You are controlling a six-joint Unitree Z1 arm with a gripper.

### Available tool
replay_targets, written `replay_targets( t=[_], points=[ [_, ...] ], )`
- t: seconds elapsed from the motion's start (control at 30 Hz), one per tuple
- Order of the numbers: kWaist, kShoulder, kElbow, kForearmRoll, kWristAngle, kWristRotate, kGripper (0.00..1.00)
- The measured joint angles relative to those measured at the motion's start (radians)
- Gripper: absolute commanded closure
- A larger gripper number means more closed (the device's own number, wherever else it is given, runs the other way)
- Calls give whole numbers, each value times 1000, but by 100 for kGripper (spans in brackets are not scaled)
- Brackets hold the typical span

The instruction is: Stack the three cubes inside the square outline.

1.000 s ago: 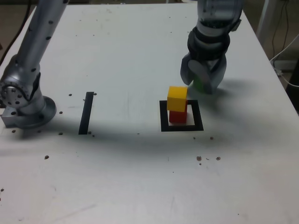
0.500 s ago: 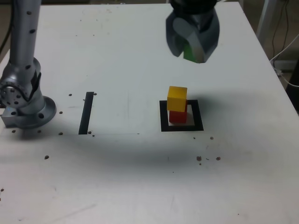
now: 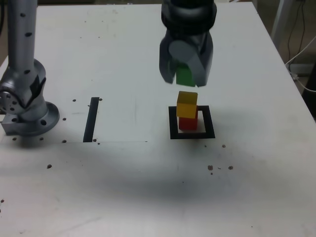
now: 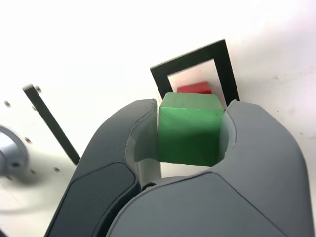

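Swung toward exterior view's nine o'clock: green cube [image 4: 191, 133], pincer [image 3: 184, 82] closed to cube's width on opposite sides, keeping base free for stacking. Hangs at twelve o'clock of yellow cube [image 3: 186, 104], atop red cube [image 3: 187, 124], footing inside square outline [image 3: 209, 122].

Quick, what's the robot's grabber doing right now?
Gripper: closed on the solid green cube, holding it in the air near the yellow cube.
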Motion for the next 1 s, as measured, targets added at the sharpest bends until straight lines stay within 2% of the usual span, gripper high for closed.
replay_targets(
  t=[0.27, 0.83, 1.0],
  points=[
    [-26, 1, 5, -6, -12, -49, 97],
    [-30, 4, 35, -11, -14, -51, 94],
    [-40, 5, 35, -18, -26, -51, 94]
  ],
)
